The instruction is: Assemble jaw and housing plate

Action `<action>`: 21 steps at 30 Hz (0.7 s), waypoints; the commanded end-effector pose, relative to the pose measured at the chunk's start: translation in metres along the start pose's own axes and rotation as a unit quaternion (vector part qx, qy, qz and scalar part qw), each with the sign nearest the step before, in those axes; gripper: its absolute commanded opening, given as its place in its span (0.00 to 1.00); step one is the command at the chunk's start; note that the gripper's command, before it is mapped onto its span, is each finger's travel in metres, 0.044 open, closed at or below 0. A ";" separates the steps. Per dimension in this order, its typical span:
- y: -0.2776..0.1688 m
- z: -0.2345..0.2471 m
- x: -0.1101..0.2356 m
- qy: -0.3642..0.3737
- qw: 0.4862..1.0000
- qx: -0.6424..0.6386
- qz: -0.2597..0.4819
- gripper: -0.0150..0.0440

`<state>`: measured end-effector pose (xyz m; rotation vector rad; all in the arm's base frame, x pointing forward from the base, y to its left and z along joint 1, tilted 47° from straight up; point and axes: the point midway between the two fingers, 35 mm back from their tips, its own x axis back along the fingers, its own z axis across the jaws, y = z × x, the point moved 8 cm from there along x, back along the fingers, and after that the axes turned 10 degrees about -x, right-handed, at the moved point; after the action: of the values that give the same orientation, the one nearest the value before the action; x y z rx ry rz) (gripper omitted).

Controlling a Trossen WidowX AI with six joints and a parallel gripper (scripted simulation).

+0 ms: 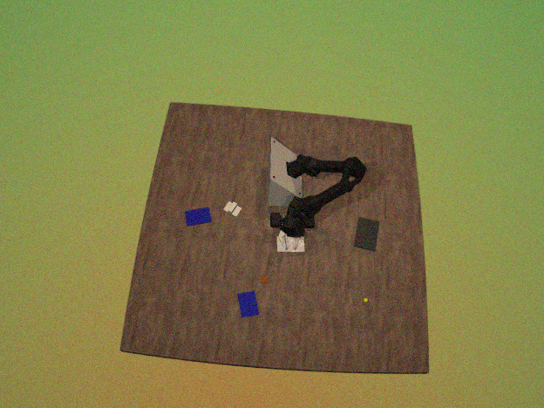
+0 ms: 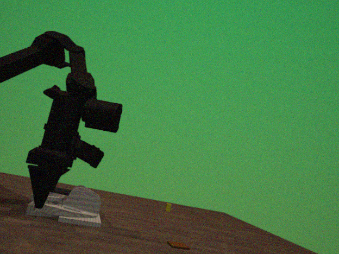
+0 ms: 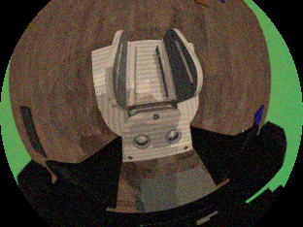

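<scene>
From my seat, in the top view, I see a blue rectangle (image 1: 198,216) (image 3: 259,115) lying flat toward the left edge of the brown surface (image 1: 197,285) (image 2: 219,232) (image 3: 233,63), with two white pieces (image 1: 232,208) side by side near it. A second blue rectangle (image 1: 248,303) (image 3: 222,0) lies lower down, an orange piece (image 1: 264,278) (image 2: 178,245) (image 3: 201,2) just beside it (I can make out that one lying flat and thin in the exterior view). A dark grey rectangle (image 1: 366,234) (image 3: 32,130) lies toward the right, and a small yellow block (image 1: 365,300) (image 2: 168,207) (image 3: 30,23) stands below it, well apart.
</scene>
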<state>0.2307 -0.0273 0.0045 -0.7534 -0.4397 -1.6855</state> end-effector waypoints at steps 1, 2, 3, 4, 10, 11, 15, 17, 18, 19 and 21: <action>0.000 0.000 -0.001 0.002 1.000 -0.003 0.000 0.85; 0.000 0.000 -0.001 0.002 1.000 -0.003 0.000 0.85; 0.000 0.000 -0.001 0.002 1.000 -0.003 0.000 0.85; 0.000 0.000 -0.001 0.002 1.000 -0.003 0.000 0.85; 0.000 0.000 -0.003 0.002 1.000 -0.003 0.000 0.85; 0.000 0.000 -0.003 0.002 1.000 -0.003 0.000 0.85; 0.000 0.000 -0.004 0.002 1.000 -0.003 0.000 0.85; 0.000 0.000 -0.004 0.002 1.000 -0.003 0.000 0.85; 0.000 0.000 -0.005 0.002 1.000 -0.003 0.000 0.85; 0.000 0.000 -0.005 0.002 1.000 -0.003 0.000 0.85; 0.000 0.000 -0.006 0.002 1.000 -0.003 0.000 0.85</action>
<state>0.2313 -0.0240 0.0018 -0.7516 -0.4400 -1.6858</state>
